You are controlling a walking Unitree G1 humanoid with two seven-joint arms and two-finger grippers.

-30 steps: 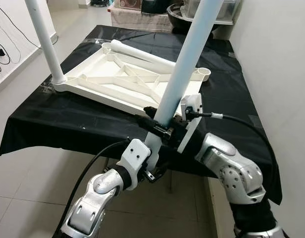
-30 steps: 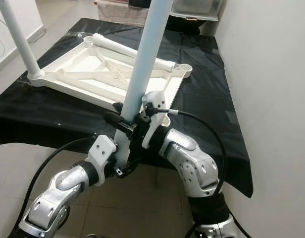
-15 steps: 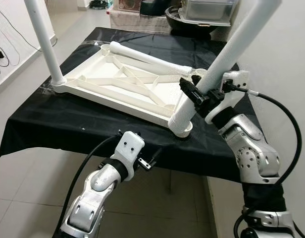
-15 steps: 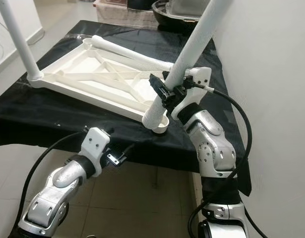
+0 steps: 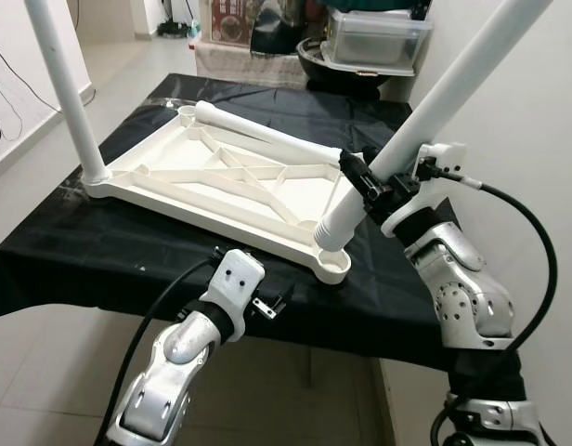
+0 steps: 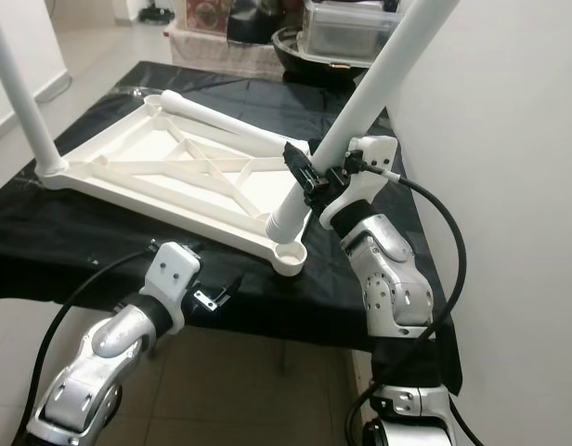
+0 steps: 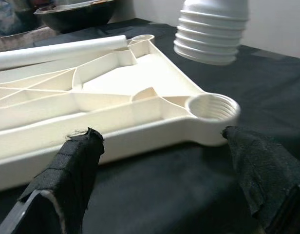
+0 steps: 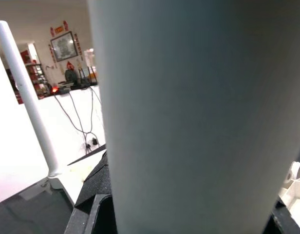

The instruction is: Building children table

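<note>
Lying upside down on a black cloth (image 5: 128, 246) over a table, the white tabletop (image 5: 221, 181) shows its ribbed underside, and everything else can be placed from it. At its near corner on the robot's right sits an open threaded socket (image 5: 332, 265); just above that socket, tilted and not yet in it, hangs the ribbed end of a white leg (image 5: 425, 111), which slants up and away to the right. The right gripper (image 5: 374, 186) is pinched round this leg a little above its ribbed end, black fingers pressed against the tube on both sides; in the right wrist view the leg (image 8: 189, 117) stands close before the camera. A second leg (image 5: 63, 93) stands upright in the tabletop's near corner on the robot's left. A third leg (image 5: 267, 139) lies flat along the tabletop's far edge, between the two far sockets. The left gripper (image 5: 267, 305) hangs in front of the tabletop's near edge, above the cloth, with its fingers spread apart and holding nothing; in the left wrist view the two black fingertips (image 7: 72, 165) frame the near socket (image 7: 211, 108) and the ribbed leg end (image 7: 213, 29) above it. Beyond the tabletop's far side stand a dark bowl (image 5: 346, 56) and a clear lidded box (image 5: 374, 37)
</note>
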